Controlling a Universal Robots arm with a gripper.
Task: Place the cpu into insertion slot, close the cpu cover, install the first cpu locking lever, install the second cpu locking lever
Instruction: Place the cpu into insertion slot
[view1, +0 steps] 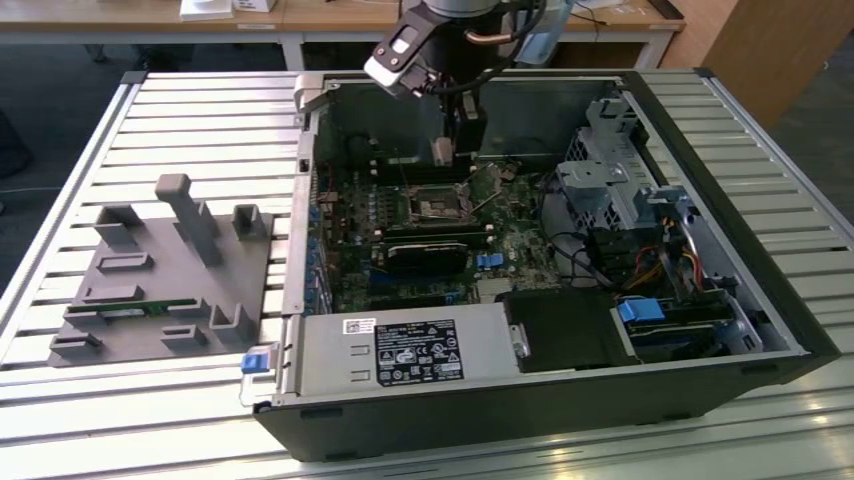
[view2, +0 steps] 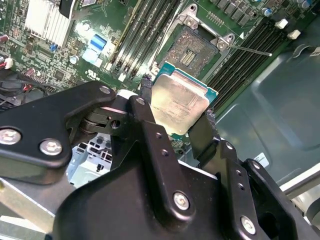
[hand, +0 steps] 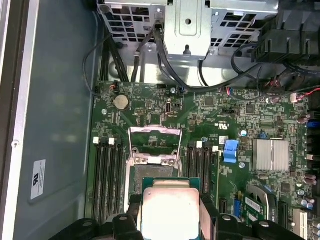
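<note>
From where I stand, a black open-sided computer case (view1: 534, 420) lies on a table of pale metal slats (view1: 174, 110). A grey plastic fixture block (view1: 160, 290) with upright posts rests beside it at the exterior view's left. The arm reaches down into the case from the far side, with its black gripper (view1: 451, 150) hanging over the green motherboard (hand: 210, 115).

The gripper (view2: 176, 106) has its two black fingers (view2: 150, 135) closed in on opposite edges of the cpu (view2: 181, 99), a small flat square chip with a dull silver-grey metal top and a green border. It holds the chip firmly, tilted and clear of the board, in both wrist views. In the first wrist view the chip (hand: 170, 212) sits between the fingertips at the near edge of the socket.

The insertion slot (view2: 192, 48), a small square socket with a dark centre and silver rim, lies just beyond the chip and apart from it. It is uncovered and nothing is seated in it. The cpu cover (hand: 154, 139), a thin square silver frame with a square window, is swung back on its hinge at the far side of the slot. A thin metal lever rod (view2: 250, 50) juts out from one corner of the socket. Rows of black memory slots (hand: 107, 175) run along both sides.
</note>
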